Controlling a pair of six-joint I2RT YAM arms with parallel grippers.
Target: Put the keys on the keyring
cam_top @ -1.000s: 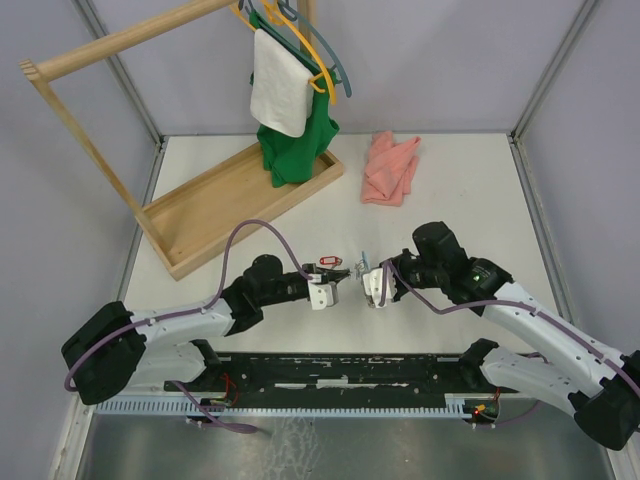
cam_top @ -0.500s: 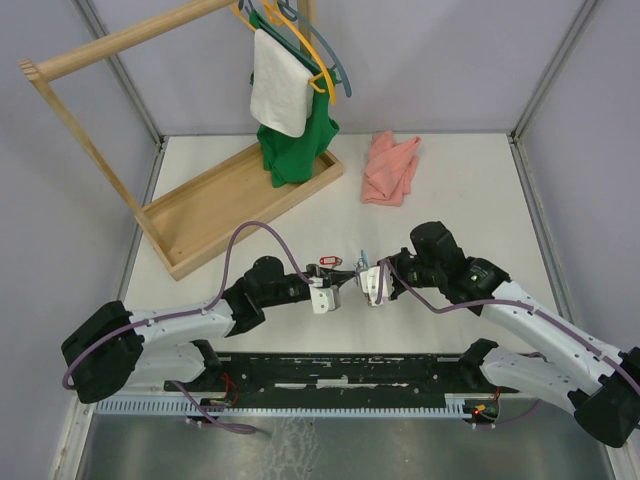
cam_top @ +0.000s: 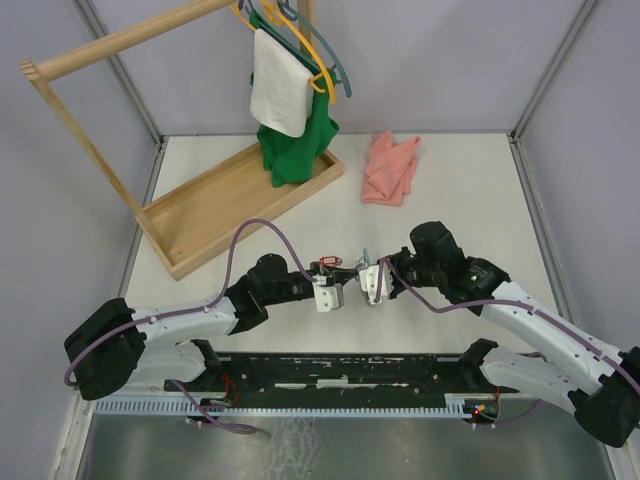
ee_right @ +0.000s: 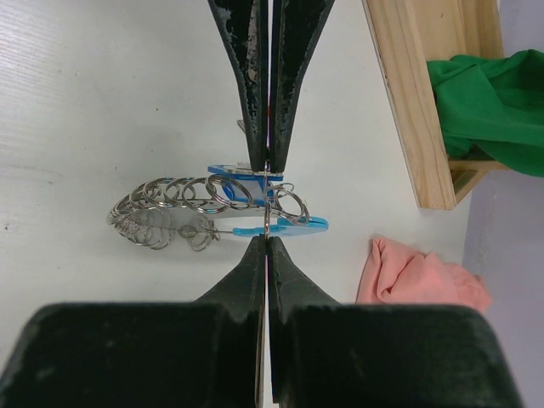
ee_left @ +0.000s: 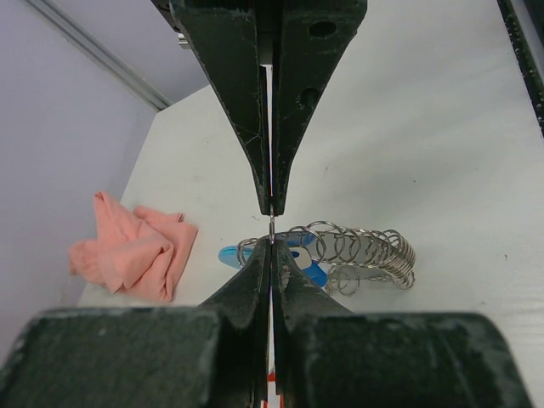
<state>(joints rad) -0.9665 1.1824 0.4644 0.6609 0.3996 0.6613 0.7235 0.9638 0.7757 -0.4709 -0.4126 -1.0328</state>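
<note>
Over table (ee_right: 102, 85), right claw (ee_right: 267, 204) pinching keyring (ee_right: 170, 200)

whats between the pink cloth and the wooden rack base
Nothing: in the top view only a bare strip of white table separates the pink cloth from the wooden rack base.

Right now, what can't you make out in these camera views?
- Right wrist view: whether the blue tags are on the keyring; coils overlap them.
- Left wrist view: what the left gripper pinches; an edge-on sliver.
- Top view: keyring too small, crowded by the right gripper.
</note>
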